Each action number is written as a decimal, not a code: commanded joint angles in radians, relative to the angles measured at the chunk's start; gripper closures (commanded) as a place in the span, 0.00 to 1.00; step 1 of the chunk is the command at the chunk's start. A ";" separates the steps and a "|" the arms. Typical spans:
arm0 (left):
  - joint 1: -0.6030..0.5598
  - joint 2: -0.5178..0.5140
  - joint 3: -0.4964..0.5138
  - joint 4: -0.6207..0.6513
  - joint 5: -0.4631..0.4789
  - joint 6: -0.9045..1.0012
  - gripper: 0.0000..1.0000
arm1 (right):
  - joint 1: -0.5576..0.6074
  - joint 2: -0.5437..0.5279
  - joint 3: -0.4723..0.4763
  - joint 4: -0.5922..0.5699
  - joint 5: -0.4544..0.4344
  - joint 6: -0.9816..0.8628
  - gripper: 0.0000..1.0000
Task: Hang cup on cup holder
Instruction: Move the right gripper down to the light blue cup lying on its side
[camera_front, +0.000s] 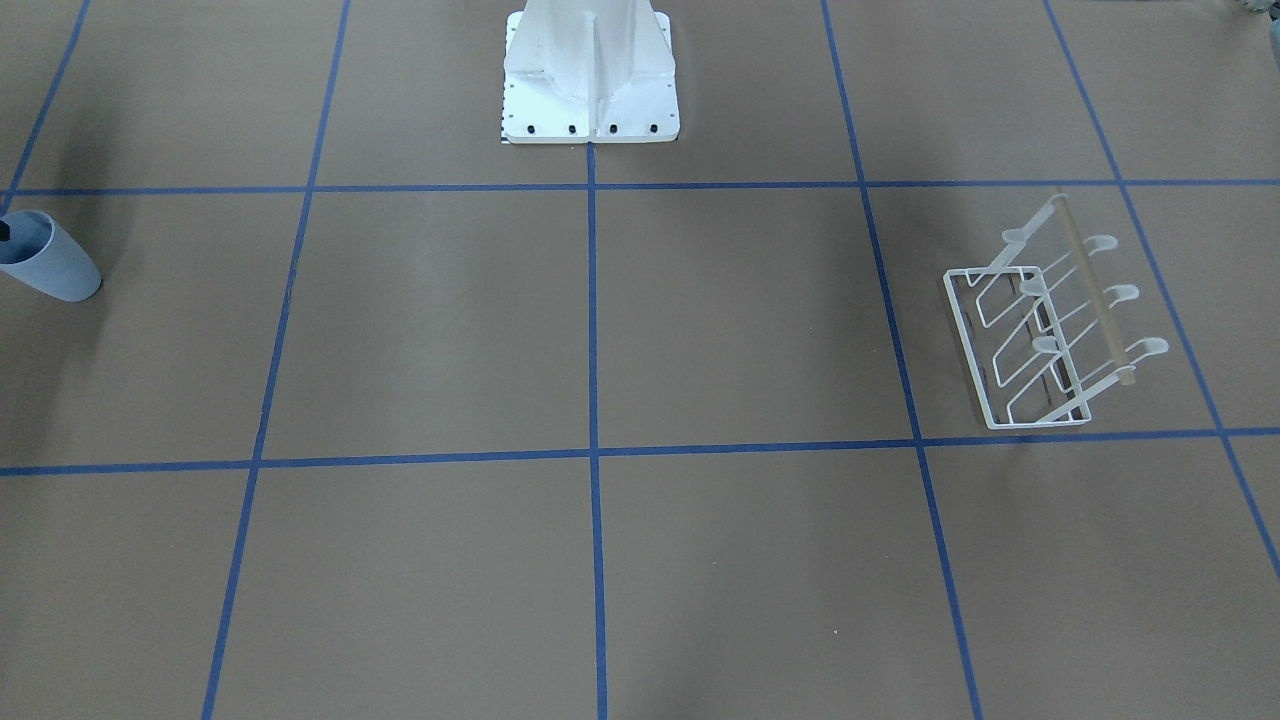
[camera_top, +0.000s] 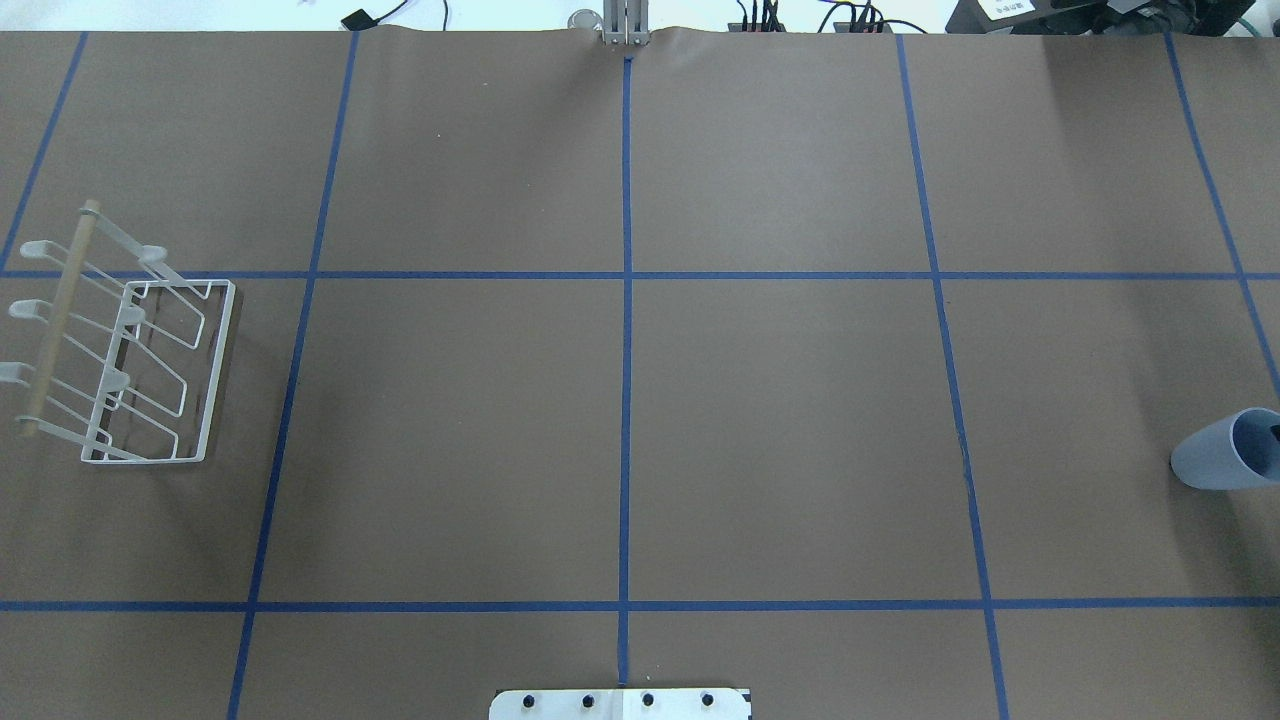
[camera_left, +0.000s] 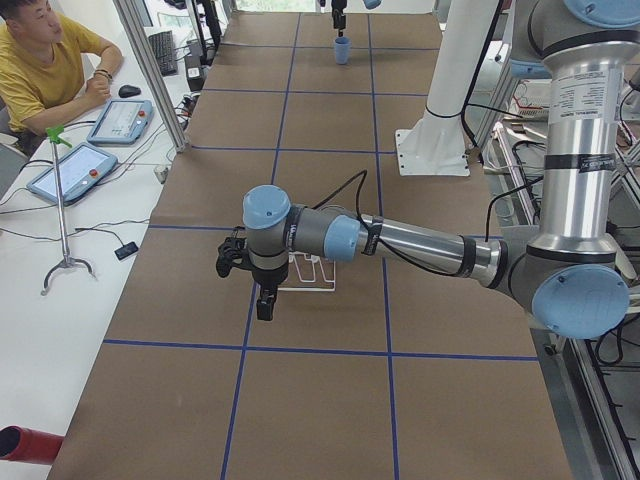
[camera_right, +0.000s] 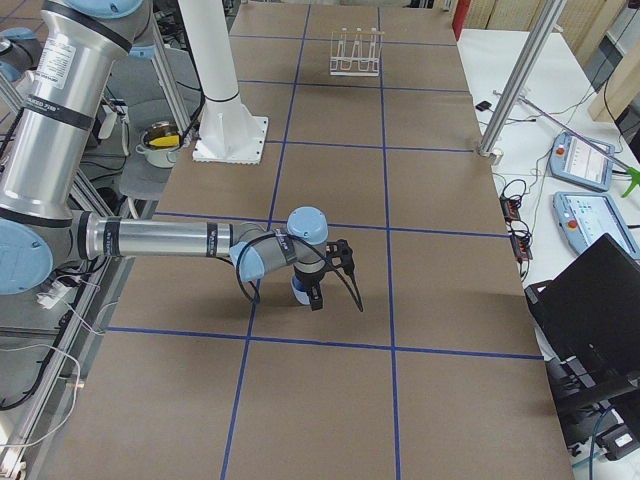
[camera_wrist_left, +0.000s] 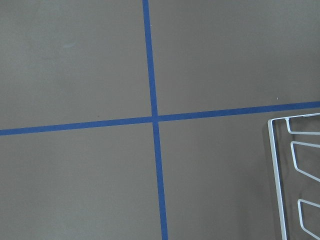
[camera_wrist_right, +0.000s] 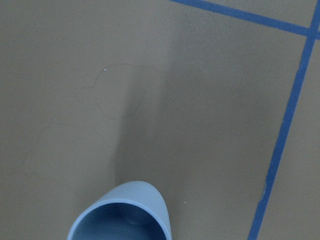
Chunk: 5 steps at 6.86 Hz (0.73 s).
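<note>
The cup (camera_top: 1215, 462) stands mouth up on the desk (camera_top: 780, 420), well apart from the cup holder (camera_top: 218, 370), at the opposite end. I judge my right tool (camera_right: 318, 296) hangs over it to take the rim. I cannot tell whether it grips. My left tool (camera_left: 264, 306) waits just beside the cup holder, and I cannot tell its state either. Only the side views show the tools; my right wrist view shows the cup's hollow.

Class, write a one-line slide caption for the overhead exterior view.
White wire cup holder at the left of the brown table, light blue cup at its right edge.
</note>
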 joint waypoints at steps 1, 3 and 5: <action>0.000 0.001 0.000 0.000 0.000 0.000 0.01 | -0.037 0.012 -0.019 0.002 -0.014 0.000 0.37; 0.000 0.001 0.000 -0.002 0.000 0.000 0.01 | -0.040 0.022 -0.022 0.003 -0.013 -0.010 1.00; -0.001 0.001 0.000 0.000 0.000 0.000 0.01 | -0.039 0.028 -0.011 0.003 -0.003 -0.014 1.00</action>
